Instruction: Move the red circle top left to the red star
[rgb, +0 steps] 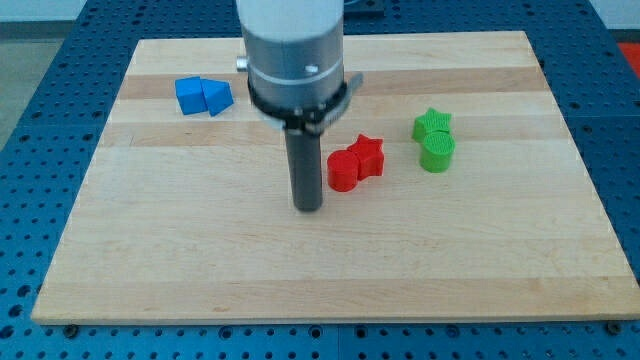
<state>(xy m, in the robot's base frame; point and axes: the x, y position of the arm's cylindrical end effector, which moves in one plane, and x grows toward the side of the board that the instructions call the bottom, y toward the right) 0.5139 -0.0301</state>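
The red circle (343, 171) lies near the board's middle, touching the red star (369, 155) at the star's lower left. My tip (308, 207) rests on the board just left of and slightly below the red circle, a small gap apart from it. The arm's grey body rises from the rod toward the view's top.
A blue cube (189, 95) and a blue triangle (218, 97) sit together at the upper left. A green star (432, 124) and a green circle (437, 153) touch at the right. The wooden board (150, 260) lies on a blue perforated table.
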